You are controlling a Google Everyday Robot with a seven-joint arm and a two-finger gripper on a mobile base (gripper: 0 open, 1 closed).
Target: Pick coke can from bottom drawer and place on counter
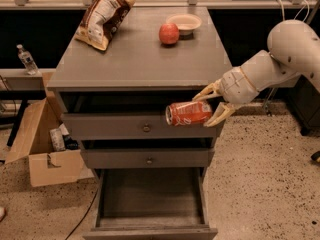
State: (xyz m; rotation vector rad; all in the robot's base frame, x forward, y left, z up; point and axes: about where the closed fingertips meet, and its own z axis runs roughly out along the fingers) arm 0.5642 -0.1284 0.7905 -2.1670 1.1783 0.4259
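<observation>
In front of the top drawer [115,126], coke can [187,113] held sideways in mid-air, gripper [205,111] fingers [220,114] clasped on its right end, bottom drawer [150,196] open below, tabletop [135,59] above carrying apple [169,33], bowl [183,22], chip bag [102,14]

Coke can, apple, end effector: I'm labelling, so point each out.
coke can [186,114], camera view, middle of its red side.
apple [169,33], camera view, its centre.
end effector [202,112], camera view, between fingertips, before the top drawer [110,126].

Glossy metal coke can [189,113] gripped by matt hand [207,110].
</observation>
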